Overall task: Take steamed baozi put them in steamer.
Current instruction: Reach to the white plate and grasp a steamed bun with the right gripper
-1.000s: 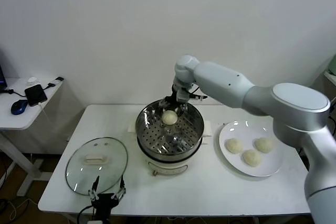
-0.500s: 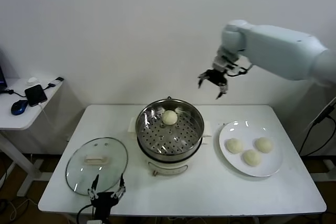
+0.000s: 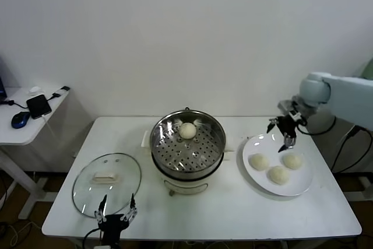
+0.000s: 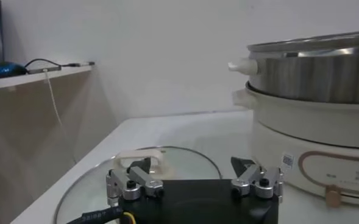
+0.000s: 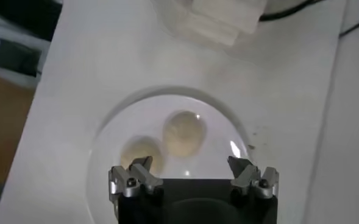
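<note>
The right arm reaches in from the right edge of the scene, its pale forearm running leftward to a rounded wrist joint that bends downward. The right gripper (image 3: 283, 132) hangs below that wrist at the far right, tilted down, its dark fingers (image 3: 289, 140) spread wide with nothing between them; the right wrist view shows both fingertips standing well apart (image 5: 193, 178). The left arm is parked low at the near left, where the left gripper (image 3: 116, 214) points away from the robot with its fingers (image 4: 128, 184) wide open and empty.
</note>
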